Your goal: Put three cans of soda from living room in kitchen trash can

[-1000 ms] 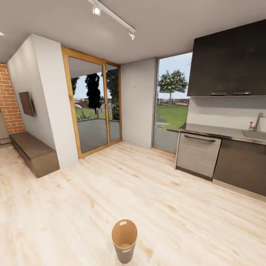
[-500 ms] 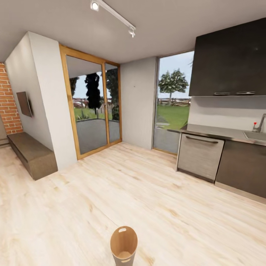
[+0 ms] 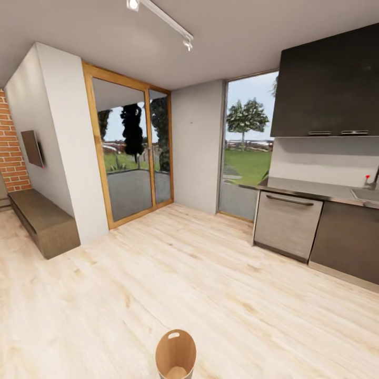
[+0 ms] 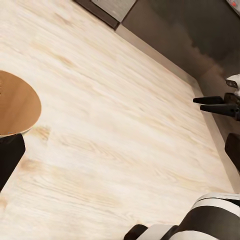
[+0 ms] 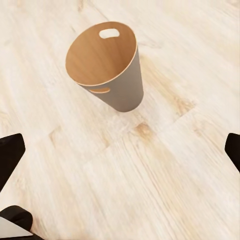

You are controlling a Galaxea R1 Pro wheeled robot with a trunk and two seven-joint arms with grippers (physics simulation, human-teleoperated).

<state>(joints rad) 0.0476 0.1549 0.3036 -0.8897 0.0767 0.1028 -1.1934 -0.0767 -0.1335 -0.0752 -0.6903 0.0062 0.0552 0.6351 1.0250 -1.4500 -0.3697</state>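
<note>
Bin (image 3: 176,358) standing upright on the bare wood floor (image 3: 210,273) at the near edge of the head view, well apart from the kitchen counter (image 3: 316,190) and dishwasher (image 3: 287,225); its brown inside, with a slot handle near the rim, shows in the right wrist view (image 5: 102,55), and no cans are seen in it. Judged light, stiff and easily tipped, the bin is best left where it stands, while the cans, not in sight, would be taken round the body. Right pincer (image 5: 120,150) has dark fingertips at opposite frame edges, wide apart and holding nothing; the left pincer is likewise wide open and empty; no writing is legible.
</note>
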